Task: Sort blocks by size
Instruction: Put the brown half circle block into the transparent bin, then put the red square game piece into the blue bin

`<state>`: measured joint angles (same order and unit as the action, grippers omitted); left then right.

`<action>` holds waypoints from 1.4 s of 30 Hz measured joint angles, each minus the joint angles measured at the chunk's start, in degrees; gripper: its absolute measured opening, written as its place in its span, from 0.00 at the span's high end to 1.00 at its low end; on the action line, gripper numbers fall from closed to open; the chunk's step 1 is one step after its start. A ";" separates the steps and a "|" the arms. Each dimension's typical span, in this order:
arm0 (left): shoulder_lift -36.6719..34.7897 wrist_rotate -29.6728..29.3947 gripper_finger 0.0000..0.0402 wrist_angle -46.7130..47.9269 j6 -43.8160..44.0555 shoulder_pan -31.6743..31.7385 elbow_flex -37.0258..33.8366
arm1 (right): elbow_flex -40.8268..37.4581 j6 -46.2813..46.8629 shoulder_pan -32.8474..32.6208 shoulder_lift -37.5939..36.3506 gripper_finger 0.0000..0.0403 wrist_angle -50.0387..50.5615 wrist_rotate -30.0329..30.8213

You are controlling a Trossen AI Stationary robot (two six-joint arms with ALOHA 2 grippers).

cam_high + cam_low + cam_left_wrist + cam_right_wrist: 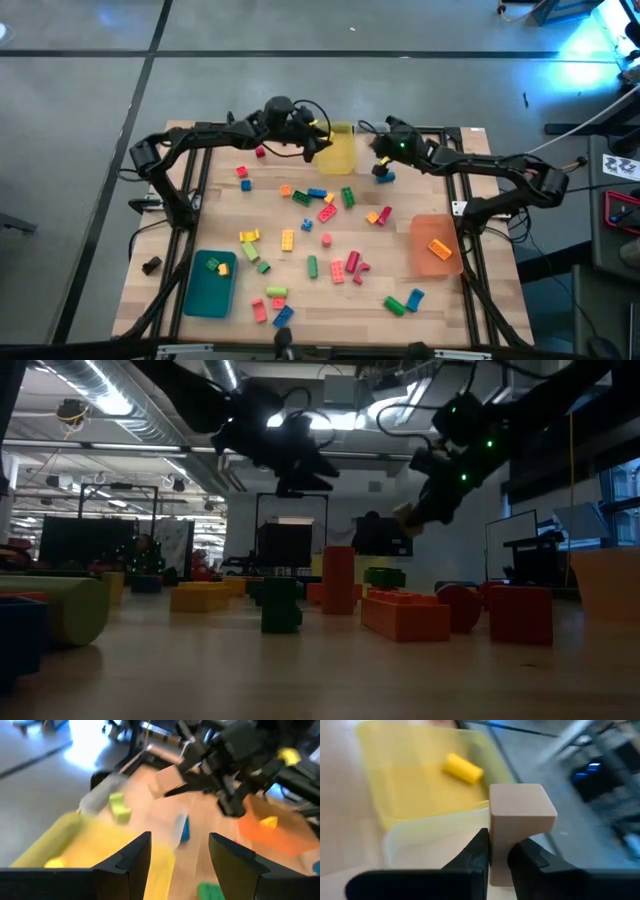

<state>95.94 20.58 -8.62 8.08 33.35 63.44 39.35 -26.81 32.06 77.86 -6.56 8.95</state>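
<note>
My left gripper (180, 865) is open and empty above the yellow bin (85, 850), at the table's far middle (318, 140). A yellow piece (463, 768) lies in that bin. A blurred green block (119, 807) shows in the clear bin beyond the yellow one. My right gripper (499, 855) is shut on a tan cube (520, 815) just right of the yellow bin (340, 150), above a clear bin (432, 837). Many small coloured blocks (320, 215) lie loose on the table. My right gripper pinches the tan cube between its two fingers (475, 852) at the cube's lower part (500, 842); most of the cube stands out past the fingertips. In the low view the cube (405, 518) hangs clear of the table, with the fingers slanting down.
An orange bin (435, 250) holding an orange block stands at the right, a teal bin (210, 285) with a green and a yellow block at the near left. A blue block (385, 177) lies near my right gripper. In the low view, blocks (405, 615) stand close in front.
</note>
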 joint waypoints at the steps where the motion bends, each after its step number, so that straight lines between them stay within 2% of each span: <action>1: 0.00 -0.03 0.54 1.50 0.00 0.52 0.00 | 0.00 0.05 0.61 0.86 0.87 -0.14 -1.48; 7: -0.84 -1.52 0.54 12.19 -5.29 4.56 0.00 | 0.00 0.22 1.54 5.64 0.81 -0.14 -3.53; 16: -2.58 -11.69 0.54 30.89 -12.57 9.44 0.00 | -0.02 1.39 1.38 9.60 0.74 -0.87 -2.11; 27: -2.58 -23.30 0.54 49.00 -19.06 10.64 -0.02 | -0.02 2.43 1.34 9.58 0.72 -0.93 -0.46; 34: -2.58 -26.36 0.54 51.95 -25.00 10.64 -0.07 | -0.02 2.45 1.34 9.56 0.72 -0.91 -0.48; 42: 0.22 -27.15 0.54 51.47 -26.31 10.75 -0.39 | -0.02 2.49 1.34 9.53 0.72 -0.81 -0.54</action>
<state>96.17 -6.57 42.85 -18.24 44.10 63.05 39.33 -24.32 33.41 87.39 -7.37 8.41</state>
